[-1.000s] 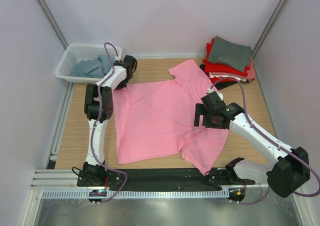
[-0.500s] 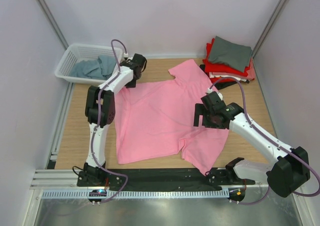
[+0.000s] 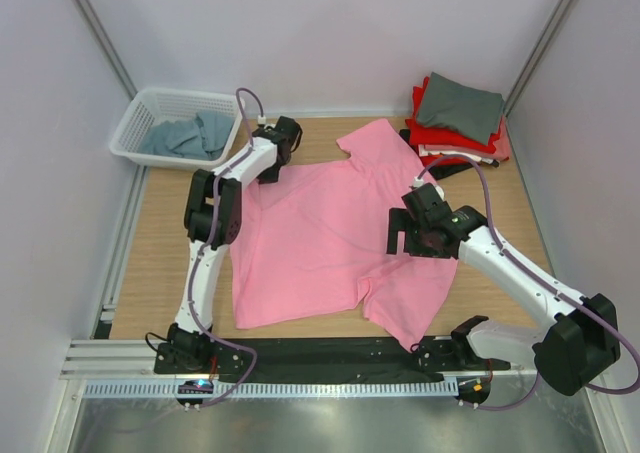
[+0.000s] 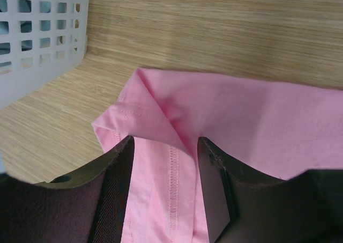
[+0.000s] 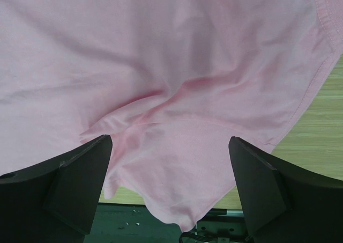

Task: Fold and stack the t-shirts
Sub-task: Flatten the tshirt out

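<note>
A pink t-shirt (image 3: 320, 233) lies spread flat on the wooden table. My left gripper (image 3: 272, 165) is at its far left corner, open, fingers either side of a folded-over hemmed corner (image 4: 144, 114) that rests loose on the wood. My right gripper (image 3: 400, 235) hovers wide open over the shirt's near right part, where the cloth (image 5: 161, 66) bunches into a soft ridge. Folded t-shirts (image 3: 455, 123) are stacked at the back right, grey on top, red beneath. A grey-blue t-shirt (image 3: 190, 135) lies crumpled in the basket.
The white lattice basket (image 3: 150, 108) stands at the back left, its wall (image 4: 43, 39) close to my left gripper (image 4: 166, 141). The shirt's near right sleeve hangs over the table's front edge onto the black rail (image 5: 134, 221). White walls enclose three sides.
My left gripper has moved right along the shirt's far edge, away from the basket, and has opened, and is now closing on the pink corner. The right arm has not moved.
</note>
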You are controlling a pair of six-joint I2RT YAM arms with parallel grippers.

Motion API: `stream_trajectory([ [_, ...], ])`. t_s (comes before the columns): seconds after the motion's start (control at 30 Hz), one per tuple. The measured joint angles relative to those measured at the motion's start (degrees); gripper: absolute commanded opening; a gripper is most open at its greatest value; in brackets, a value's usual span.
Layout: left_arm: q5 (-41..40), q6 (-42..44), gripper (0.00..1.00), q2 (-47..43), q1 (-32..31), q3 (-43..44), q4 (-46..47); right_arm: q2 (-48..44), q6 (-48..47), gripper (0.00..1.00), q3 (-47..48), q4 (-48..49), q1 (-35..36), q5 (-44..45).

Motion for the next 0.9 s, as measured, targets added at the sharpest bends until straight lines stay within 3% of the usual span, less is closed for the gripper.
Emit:
stream_trajectory([
  [0.2, -0.2, -0.09, 0.49, 1.6, 0.04, 1.81, -0.13, 0.22, -0.07, 0.97, -0.2, 0.39, 0.0, -0.5],
  [0.4, -0.72, -0.72, 0.38, 1.66, 0.02, 2.03, -0.22, 0.74, -0.22, 0.97, -0.33, 0.85, 0.0, -0.63],
  [0.53, -1.6, -0.79, 0.19, 1.66, 0.04, 2.01, -0.22, 1.14, -0.22, 0.97, -0.76, 1.27, 0.0, -0.76],
  [0.6, -1.92, -0.76, 0.01, 1.66, 0.04, 1.99, -0.22, 1.33, -0.24, 0.97, -0.87, 1.27, 0.0, -0.83],
  [0.9, -2.47, 2.51, 0.0, 1.66, 1.14, 1.97, -0.22, 1.46, -0.24, 0.97, -1.01, 1.68, 0.0, -1.07],
])
